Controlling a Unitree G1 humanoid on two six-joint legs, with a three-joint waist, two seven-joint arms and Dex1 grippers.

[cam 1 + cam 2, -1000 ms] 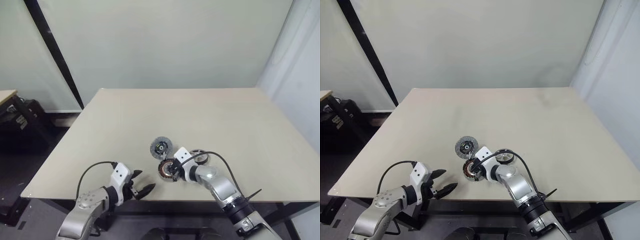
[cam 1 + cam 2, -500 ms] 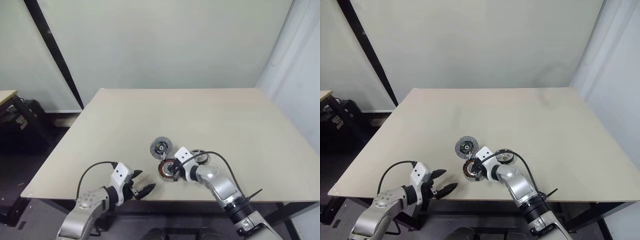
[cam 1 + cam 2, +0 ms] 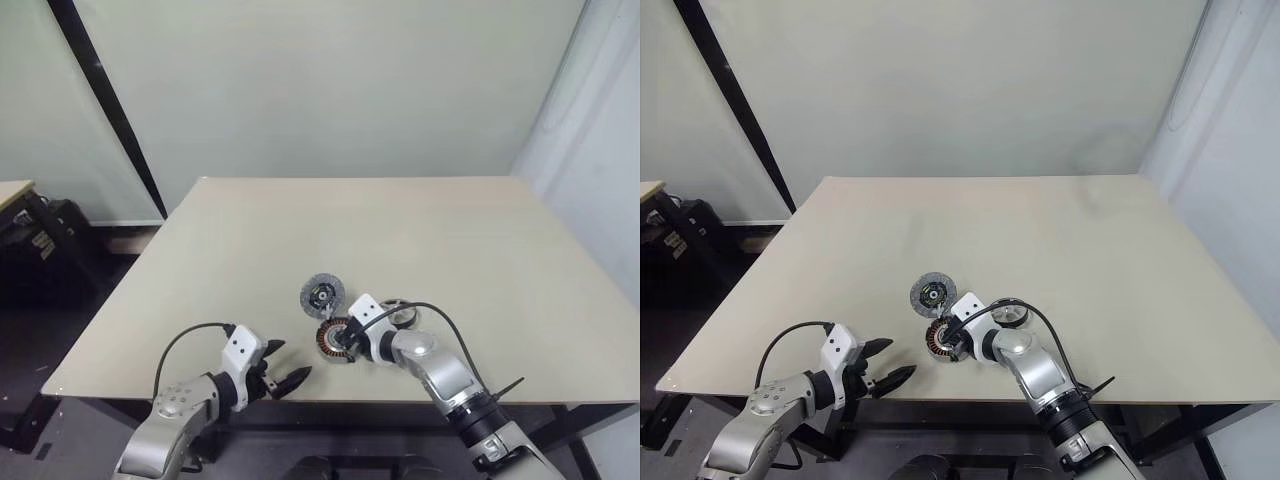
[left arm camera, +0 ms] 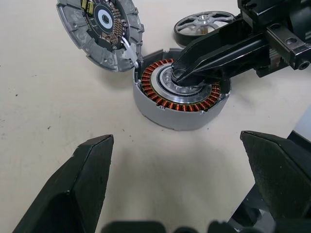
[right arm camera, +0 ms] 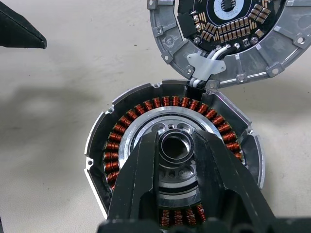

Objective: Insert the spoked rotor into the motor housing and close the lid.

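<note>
The round grey motor housing ringed with copper windings [image 4: 181,99] sits centre frame; the right gripper [image 5: 177,145] is clenched on its pale hub. The silvery spoked metal rotor [image 4: 201,23] lies upper right (rigid, light; grasp the rim). The left gripper [image 4: 180,182] stands released.

copper-orange windings ring the grey motor housing [image 4: 181,99]; beige table [image 3: 480,250].
</note>
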